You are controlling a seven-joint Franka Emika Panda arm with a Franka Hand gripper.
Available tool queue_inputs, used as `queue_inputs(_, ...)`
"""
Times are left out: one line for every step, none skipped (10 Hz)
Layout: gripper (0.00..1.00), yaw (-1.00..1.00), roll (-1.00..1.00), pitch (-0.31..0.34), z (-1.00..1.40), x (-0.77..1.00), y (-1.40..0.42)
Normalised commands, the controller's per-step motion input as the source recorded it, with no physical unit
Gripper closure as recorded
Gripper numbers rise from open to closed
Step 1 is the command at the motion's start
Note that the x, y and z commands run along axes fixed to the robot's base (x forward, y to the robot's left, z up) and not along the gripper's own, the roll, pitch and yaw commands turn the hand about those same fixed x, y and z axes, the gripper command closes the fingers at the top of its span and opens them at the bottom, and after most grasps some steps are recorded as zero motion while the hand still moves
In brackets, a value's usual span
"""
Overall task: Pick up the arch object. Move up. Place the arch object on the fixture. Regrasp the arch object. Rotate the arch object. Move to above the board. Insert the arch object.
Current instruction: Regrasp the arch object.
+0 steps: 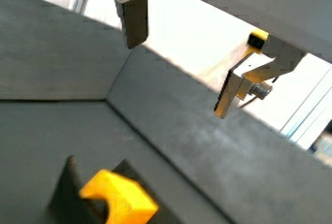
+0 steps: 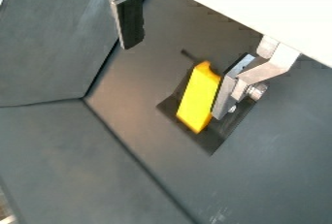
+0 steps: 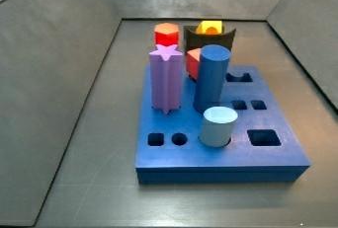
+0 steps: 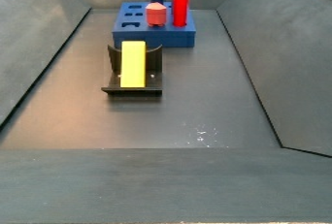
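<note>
I see the gripper (image 2: 188,55) open and empty, hanging well above the arch (image 2: 199,96), its fingers (image 1: 135,20) spread wide apart. The arch (image 4: 132,64) lies on the fixture (image 4: 115,85), just in front of the board (image 4: 134,36). The board (image 3: 171,156) carries a purple star peg (image 3: 166,77), a blue cylinder (image 3: 211,77), a pale cylinder (image 3: 219,126) and a red peg (image 3: 168,35); several holes stay free.

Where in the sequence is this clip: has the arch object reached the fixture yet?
Done: the arch object lies on the fixture. In hand: nothing; in both wrist views the gripper is open above it, holding nothing. Left: regrasp, rotate, carry to the board, insert.
</note>
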Motion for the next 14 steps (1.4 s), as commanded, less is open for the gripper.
queue_inputs(0.0, 0.13, 0.71, 0.165, -0.02, 0.1, -0.04)
queue_inputs(0.0, 0.14, 0.58, 0.159, -0.02, 0.11, -0.05)
queue_inputs(0.0, 0.17, 0.35, 0.141, -0.02, 0.11, -0.04)
queue_inputs(0.0, 0.18, 0.25, 0.117, -0.01, 0.09, -0.03)
queue_inputs(0.0, 0.22, 0.12, 0.132, -1.0, 0.04, 0.07)
queue_inputs(0.0, 0.23, 0.11, 0.106, -1.0, 0.04, 0.07)
queue_inputs(0.0, 0.22, 0.11, 0.043, -1.0, 0.06, 0.06)
queue_inputs(0.0, 0.21, 0.11, 0.014, -1.0, 0.06, 0.06)
queue_inputs(0.0, 0.18, 0.1, -0.033, -1.0, 0.07, 0.05)
queue_inputs(0.0, 0.17, 0.1, -0.054, -1.0, 0.08, 0.05)
queue_inputs(0.0, 0.13, 0.09, -0.085, -1.0, 0.09, 0.04)
queue_inputs(0.0, 0.09, 0.08, -0.105, -1.0, 0.1, 0.04)
queue_inputs(0.0, 0.05, 0.07, -0.116, -1.0, 0.11, 0.03)
queue_inputs(0.0, 0.04, 0.07, -0.115, -1.0, 0.11, 0.03)
